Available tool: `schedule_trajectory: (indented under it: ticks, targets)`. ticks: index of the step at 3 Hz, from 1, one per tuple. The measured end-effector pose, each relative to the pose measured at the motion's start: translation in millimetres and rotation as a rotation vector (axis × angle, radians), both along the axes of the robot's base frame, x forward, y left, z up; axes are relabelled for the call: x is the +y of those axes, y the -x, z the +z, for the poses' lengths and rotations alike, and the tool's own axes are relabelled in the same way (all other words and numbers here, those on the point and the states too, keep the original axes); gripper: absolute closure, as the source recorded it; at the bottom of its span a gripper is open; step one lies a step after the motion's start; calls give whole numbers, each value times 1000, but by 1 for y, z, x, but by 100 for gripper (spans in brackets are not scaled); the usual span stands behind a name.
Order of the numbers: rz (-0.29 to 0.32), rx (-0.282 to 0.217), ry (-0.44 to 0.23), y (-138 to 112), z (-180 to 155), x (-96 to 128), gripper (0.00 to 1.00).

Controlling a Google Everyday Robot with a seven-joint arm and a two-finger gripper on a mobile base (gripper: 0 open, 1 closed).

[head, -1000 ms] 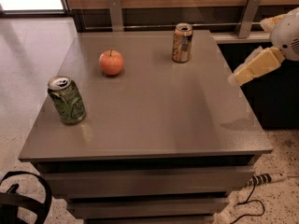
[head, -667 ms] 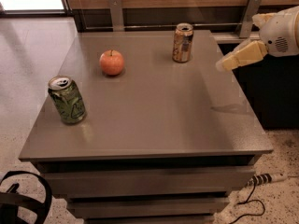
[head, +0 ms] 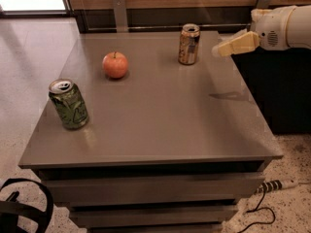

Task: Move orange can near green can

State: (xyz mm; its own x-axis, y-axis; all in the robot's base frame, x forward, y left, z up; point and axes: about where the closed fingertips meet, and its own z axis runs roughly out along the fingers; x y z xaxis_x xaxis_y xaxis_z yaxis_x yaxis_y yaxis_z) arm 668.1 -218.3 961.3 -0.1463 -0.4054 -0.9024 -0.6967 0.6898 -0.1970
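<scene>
- The gripper point(head: 228, 46) hovers over the table's point(head: 160, 125) right edge; it is open.
- The orange can point(head: 189, 44) stands upright just left of it, apart.
- The green can point(head: 69, 104) stands far to its left, beyond the apple point(head: 115, 64).

Open air separates the gripper point(head: 228, 46), hovering over the table's point(head: 160, 130) right edge, from the orange can point(head: 189, 44); the apple point(head: 115, 64) sits close behind the straight line to the green can point(head: 68, 104).
</scene>
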Motion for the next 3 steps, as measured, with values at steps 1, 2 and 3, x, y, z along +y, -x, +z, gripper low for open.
schedule_trajectory:
  ticks: [1,2,3]
  targets:
    - [-1,-1,-6,-3,0,0,0]
    - [1,5,-22,-8,-7,7,0]
    - [20,-5,-86,-28,-26,31,0]
